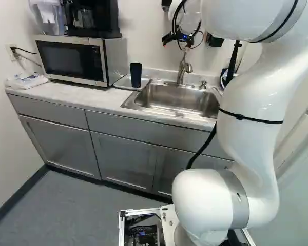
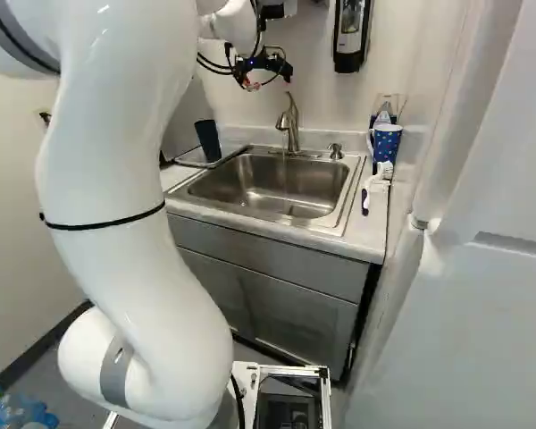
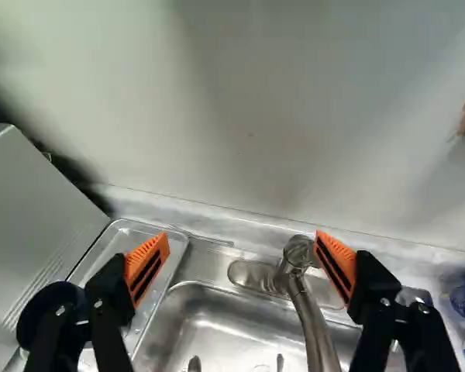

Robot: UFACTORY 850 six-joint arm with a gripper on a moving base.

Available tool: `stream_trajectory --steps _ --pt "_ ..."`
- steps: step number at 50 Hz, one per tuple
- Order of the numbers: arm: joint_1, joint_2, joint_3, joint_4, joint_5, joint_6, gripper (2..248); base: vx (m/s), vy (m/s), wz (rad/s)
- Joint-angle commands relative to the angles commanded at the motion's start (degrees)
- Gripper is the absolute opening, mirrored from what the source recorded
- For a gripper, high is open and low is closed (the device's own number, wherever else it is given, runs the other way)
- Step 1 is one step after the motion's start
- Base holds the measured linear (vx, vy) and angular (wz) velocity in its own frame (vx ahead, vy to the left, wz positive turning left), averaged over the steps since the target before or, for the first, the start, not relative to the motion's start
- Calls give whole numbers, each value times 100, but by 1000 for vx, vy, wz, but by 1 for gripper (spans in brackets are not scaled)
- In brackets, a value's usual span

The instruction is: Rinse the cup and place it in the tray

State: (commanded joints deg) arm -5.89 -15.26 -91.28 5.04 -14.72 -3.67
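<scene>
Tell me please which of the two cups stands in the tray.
The plain dark cup, on the microwave's side; the other, a blue mug with light dots and a handle, is across the sink.

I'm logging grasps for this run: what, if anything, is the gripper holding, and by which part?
Nothing is held: the gripper is wide open above the faucet, and the dark cup stands on the tray.
</scene>
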Motion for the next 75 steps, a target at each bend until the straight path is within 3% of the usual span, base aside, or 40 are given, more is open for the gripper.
stream_trajectory --steps 25,75 --pt "-41 -279 -157 0 0 0 247 0 0 0" --pt "-44 -274 -151 0 -168 0 247 0 0 0"
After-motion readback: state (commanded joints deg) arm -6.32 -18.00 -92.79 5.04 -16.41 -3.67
